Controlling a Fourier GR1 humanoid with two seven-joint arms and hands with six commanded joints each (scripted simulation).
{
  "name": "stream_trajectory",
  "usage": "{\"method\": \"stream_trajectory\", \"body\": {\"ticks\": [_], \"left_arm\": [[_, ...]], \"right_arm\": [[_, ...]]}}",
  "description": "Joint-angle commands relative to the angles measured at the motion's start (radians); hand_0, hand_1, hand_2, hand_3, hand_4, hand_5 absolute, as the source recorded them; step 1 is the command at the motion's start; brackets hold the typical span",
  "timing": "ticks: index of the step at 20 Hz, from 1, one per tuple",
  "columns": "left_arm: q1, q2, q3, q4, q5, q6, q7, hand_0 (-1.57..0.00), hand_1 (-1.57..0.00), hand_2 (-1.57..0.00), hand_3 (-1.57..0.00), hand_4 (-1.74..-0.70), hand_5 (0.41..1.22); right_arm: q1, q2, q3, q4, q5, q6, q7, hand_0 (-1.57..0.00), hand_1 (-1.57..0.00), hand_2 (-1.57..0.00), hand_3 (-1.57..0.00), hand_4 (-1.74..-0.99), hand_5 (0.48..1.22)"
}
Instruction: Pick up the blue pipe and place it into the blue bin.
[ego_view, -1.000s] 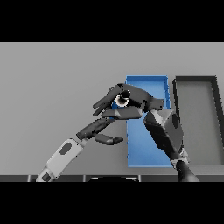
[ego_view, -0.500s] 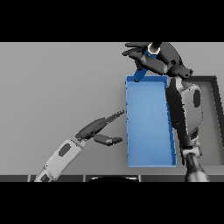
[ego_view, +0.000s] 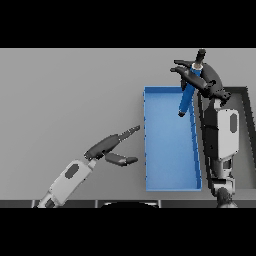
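The blue pipe (ego_view: 186, 98) is being held by the right hand (ego_view: 202, 80), fingers curled round its upper part, with a dark end cap sticking out above the hand. The pipe is being hung nearly upright, slightly tilted, its lower end pointing down over the far right part of the blue bin (ego_view: 150, 150); whether the tip is touching the bin floor cannot be told, though it is judged to be above it. The hold at the top is probably being used so the lower end can be lowered inside the walls without the fingers hitting the rim. The right arm is being stretched along the bin's right side, between the bin and a dark grey bin (ego_view: 248, 145) beside it, which is only partly being shown at the view's right edge. The left hand (ego_view: 107, 148) is being kept idle on the near left of the blue bin, fingers straight and loosely spread, nothing in it, one fingertip close to the bin's left wall. Everything is being carried on a plain grey table (ego_view: 65, 95). No walls or other room features are being shown. The placing step is judged close to done; release is not yet made.
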Motion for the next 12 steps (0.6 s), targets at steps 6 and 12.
{"method": "stream_trajectory", "body": {"ticks": [6, 12], "left_arm": [[0.009, -0.005, -0.012, 0.000, -0.011, 0.003, 0.005, 0.00, 0.00, 0.00, 0.00, -0.83, 0.470], [0.008, -0.014, -0.014, -0.005, -0.011, 0.012, 0.019, 0.00, 0.00, 0.00, 0.00, -0.83, 0.474]], "right_arm": [[0.179, -0.056, 0.130, 0.003, 0.014, -0.131, 0.024, -1.57, -1.57, -1.57, -1.08, -1.586, 1.221], [0.264, -0.190, 0.408, 0.049, -0.112, -0.265, 0.024, -1.57, -1.57, -1.57, -1.01, -1.583, 1.199]]}}
